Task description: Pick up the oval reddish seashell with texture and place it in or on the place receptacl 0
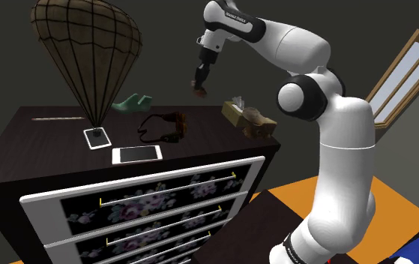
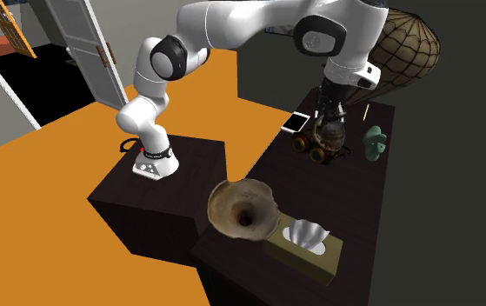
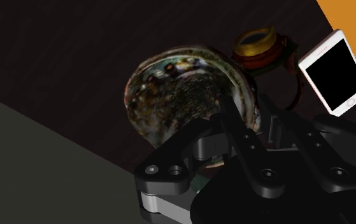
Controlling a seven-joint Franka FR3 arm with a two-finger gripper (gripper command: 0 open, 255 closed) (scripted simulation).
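Note:
An oval seashell [image 3: 176,89] with a rough reddish-brown, iridescent surface hangs in the air, with my gripper [image 3: 234,124] shut on its edge. In the shoulder view the gripper [image 1: 201,79] is high above the back of the dark dresser top [image 1: 43,142], the shell [image 1: 199,92] a small dark lump at its tips. In the second exterior view the shell [image 2: 330,135] hangs under the gripper [image 2: 328,117], above the goggles. A brown bowl-like dish [image 1: 257,121] [image 2: 245,209] sits at the dresser's end, next to a tissue box [image 1: 234,111] [image 2: 306,243].
On the dresser lie brass goggles [image 1: 166,126] [image 3: 256,46], a white phone [image 1: 136,154] [image 3: 335,71], a smaller phone [image 1: 97,138], a green shoe-shaped piece [image 1: 131,102] and a thin stick [image 1: 58,118]. A tall balloon-shaped lamp [image 1: 88,45] stands at the back. An orange floor [image 2: 76,148] lies beyond.

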